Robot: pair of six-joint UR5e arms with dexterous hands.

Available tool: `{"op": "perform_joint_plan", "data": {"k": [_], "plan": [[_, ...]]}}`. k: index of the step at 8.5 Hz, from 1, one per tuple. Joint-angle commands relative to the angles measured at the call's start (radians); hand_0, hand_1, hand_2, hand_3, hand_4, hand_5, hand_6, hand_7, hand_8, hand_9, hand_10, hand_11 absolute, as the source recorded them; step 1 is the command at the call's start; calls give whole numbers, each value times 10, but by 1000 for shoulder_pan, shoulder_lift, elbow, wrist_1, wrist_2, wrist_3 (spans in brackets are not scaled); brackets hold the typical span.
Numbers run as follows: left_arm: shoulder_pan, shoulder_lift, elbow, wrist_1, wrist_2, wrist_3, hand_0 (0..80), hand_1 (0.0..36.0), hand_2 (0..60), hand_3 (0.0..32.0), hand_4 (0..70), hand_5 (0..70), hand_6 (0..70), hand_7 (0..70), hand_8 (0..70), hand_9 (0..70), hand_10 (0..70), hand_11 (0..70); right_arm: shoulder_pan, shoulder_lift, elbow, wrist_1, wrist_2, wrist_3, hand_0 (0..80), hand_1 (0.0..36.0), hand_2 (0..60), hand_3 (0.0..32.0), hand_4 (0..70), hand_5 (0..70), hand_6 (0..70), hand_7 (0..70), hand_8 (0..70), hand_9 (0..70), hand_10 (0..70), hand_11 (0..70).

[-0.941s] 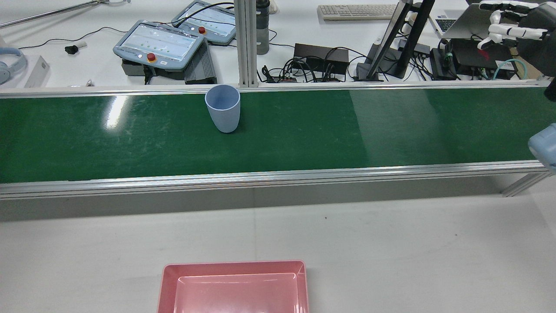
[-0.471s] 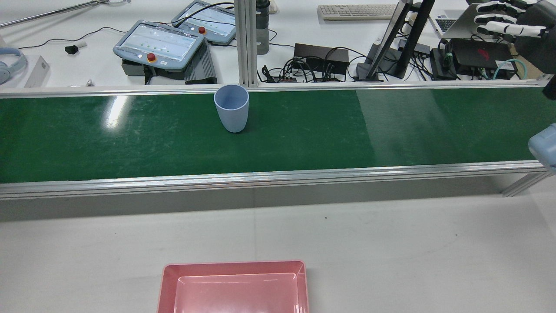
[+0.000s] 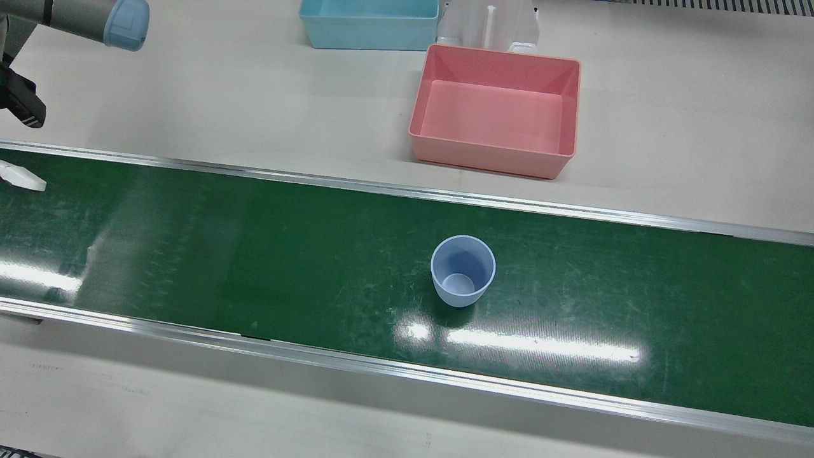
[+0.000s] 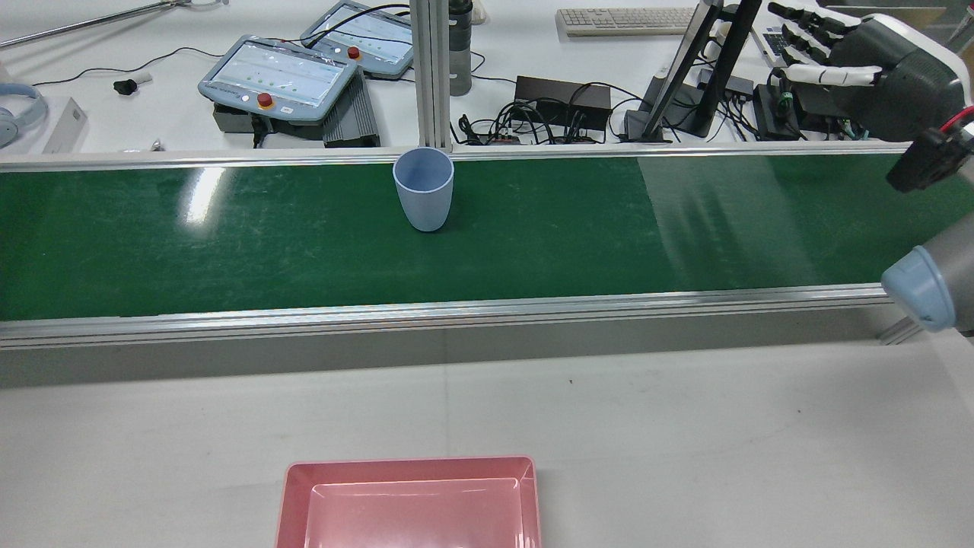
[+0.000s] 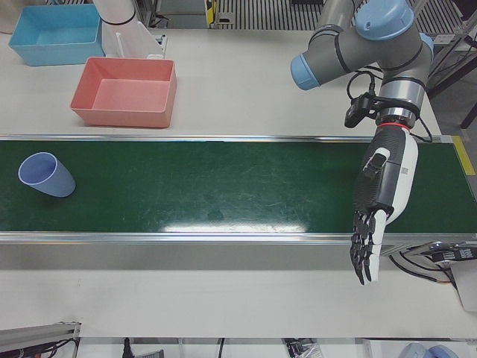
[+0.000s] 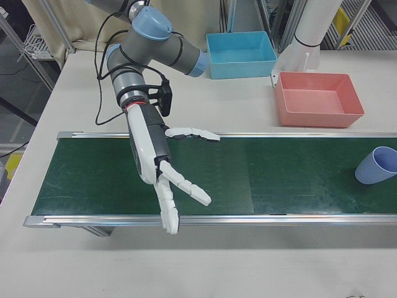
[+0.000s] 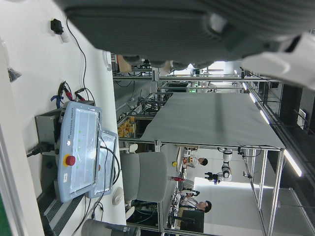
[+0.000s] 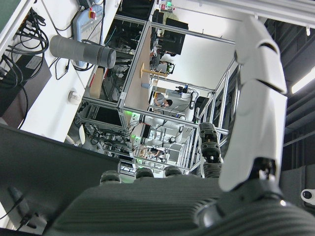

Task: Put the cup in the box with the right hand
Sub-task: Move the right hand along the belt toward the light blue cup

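Observation:
A light blue cup (image 4: pixel 423 189) stands upright and empty on the green conveyor belt (image 4: pixel 228 243), near its far edge; it also shows in the front view (image 3: pixel 463 270). The pink box (image 4: pixel 411 462) sits on the white table on the near side of the belt, open and empty (image 3: pixel 496 70). My right hand (image 4: pixel 875 65) is open with fingers spread, raised over the belt's far edge well to the right of the cup; in the right-front view (image 6: pixel 158 164) the cup (image 6: pixel 375 164) is far from it. My left hand (image 5: pixel 376 201) hangs open over the belt, far from the cup (image 5: pixel 45 175).
A blue box (image 3: pixel 369 22) and a white pedestal (image 3: pixel 489 25) stand beyond the pink box. Control pendants (image 4: pixel 278 76), cables and a monitor stand (image 4: pixel 685 76) lie behind the belt's far rail. The right arm's elbow (image 4: pixel 924 285) juts in over the near rail.
The cup has moved to the right along the belt. My right hand has shifted and turned at the top right, and the right arm's elbow has come further into view.

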Motion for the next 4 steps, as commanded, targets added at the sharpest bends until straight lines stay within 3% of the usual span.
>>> {"op": "perform_joint_plan", "data": {"k": [1,2,3,4], "plan": [[0,0,-1,1,0,1,0,0,0,0,0,0,0,0,0,0,0,0,-73,6,-1,56,2,-58,516,262,184,0,0,63,0,0,0,0,0,0],[0,0,-1,1,0,-1,0,0,0,0,0,0,0,0,0,0,0,0,-90,5,-1,56,3,-88,521,253,151,0,0,64,0,0,0,0,0,0],[0,0,-1,1,0,-1,0,0,0,0,0,0,0,0,0,0,0,0,-104,9,2,56,7,-122,549,214,55,0,0,64,0,0,0,0,0,0],[0,0,-1,1,0,1,0,0,0,0,0,0,0,0,0,0,0,0,-127,9,0,54,7,-136,569,197,28,0,0,65,0,0,0,0,0,0]]}}
